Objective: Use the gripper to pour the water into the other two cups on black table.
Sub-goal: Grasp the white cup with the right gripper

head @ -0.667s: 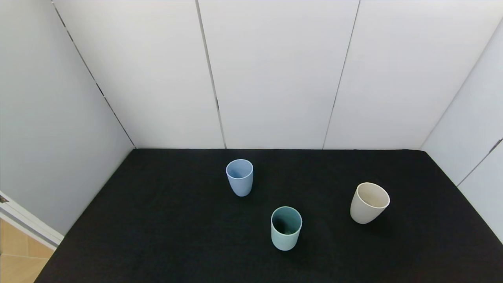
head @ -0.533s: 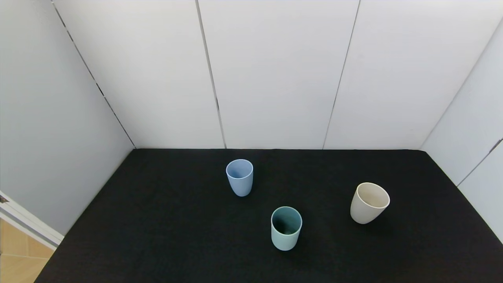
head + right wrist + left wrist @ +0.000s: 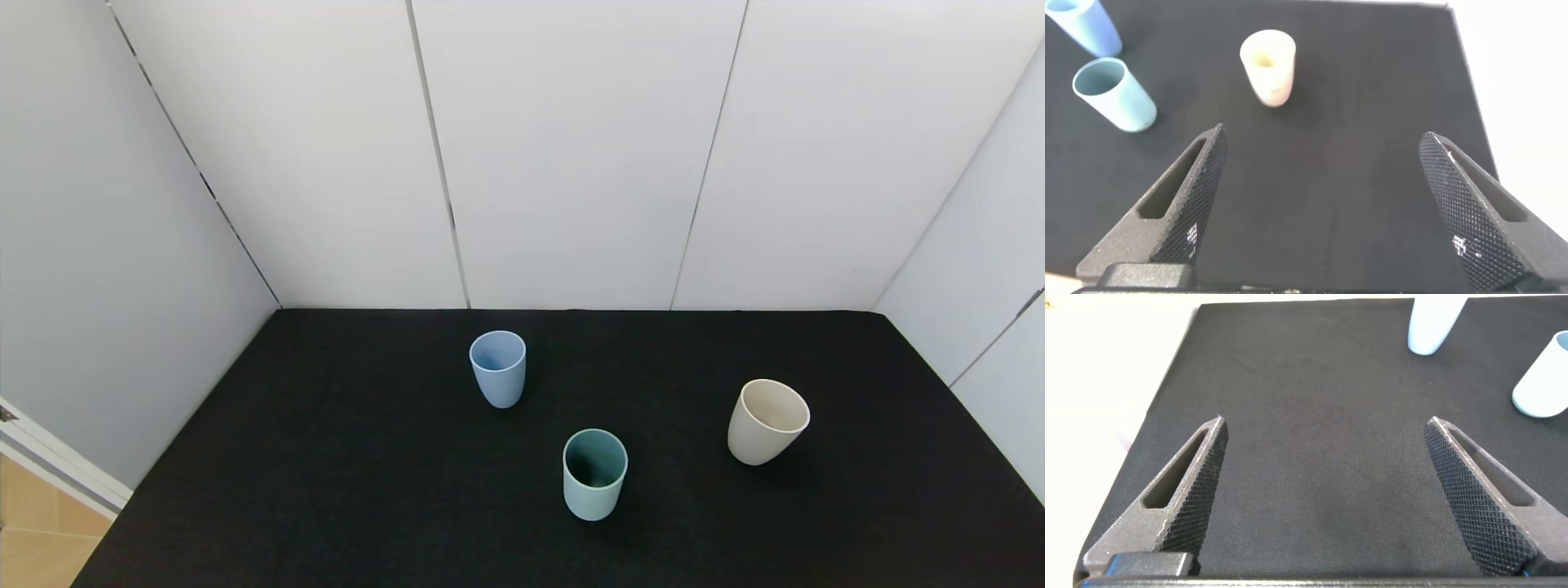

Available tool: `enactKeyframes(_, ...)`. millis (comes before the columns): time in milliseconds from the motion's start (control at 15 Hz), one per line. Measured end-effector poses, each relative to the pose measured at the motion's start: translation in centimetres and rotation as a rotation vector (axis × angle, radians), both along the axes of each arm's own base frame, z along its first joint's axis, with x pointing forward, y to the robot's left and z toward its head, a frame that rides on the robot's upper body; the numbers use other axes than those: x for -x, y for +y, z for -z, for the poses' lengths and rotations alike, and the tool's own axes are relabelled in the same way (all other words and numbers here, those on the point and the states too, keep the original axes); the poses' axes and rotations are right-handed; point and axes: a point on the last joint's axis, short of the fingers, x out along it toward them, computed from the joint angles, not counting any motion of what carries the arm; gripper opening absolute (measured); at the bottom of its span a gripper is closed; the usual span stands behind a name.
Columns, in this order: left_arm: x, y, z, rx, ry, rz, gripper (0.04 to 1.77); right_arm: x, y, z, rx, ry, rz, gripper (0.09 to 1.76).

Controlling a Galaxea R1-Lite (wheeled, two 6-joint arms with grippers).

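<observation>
On the black table stand the pale blue cup at the middle back, the mint green cup nearer the front, and a cream-beige cup to the right. All three are upright and apart. Neither gripper shows in the head view. My left gripper is open and empty over bare table, with the pale blue cup and the mint green cup farther off. My right gripper is open and empty, with the cream-beige cup, the mint green cup and the pale blue cup beyond it.
White panel walls close the table at the back and on both sides. The table's left edge and right edge show in the wrist views. Wooden floor lies at the front left.
</observation>
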Motion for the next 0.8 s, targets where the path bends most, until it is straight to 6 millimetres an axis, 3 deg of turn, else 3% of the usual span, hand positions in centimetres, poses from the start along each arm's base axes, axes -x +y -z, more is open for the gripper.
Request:
enactKeyframes(200,0.0,0.0,0.0,0.0,0.0,0.0,1.72,-4.4,0.1,-1.3,-0.003,0.083,-0.024,1.71)
enactKeyframes(333,0.0,0.0,0.0,0.0,0.0,0.0,1.72,-7.9,0.3,-1.0,-0.001,0.166,-0.033,1.71)
enactKeyframes(533,0.0,0.0,0.0,0.0,0.0,0.0,1.72,-12.5,0.6,0.6,0.005,0.251,-0.053,1.71)
enactKeyframes(800,0.0,0.0,0.0,0.0,0.0,0.0,1.72,-17.2,1.6,4.8,0.015,0.305,-0.098,1.71)
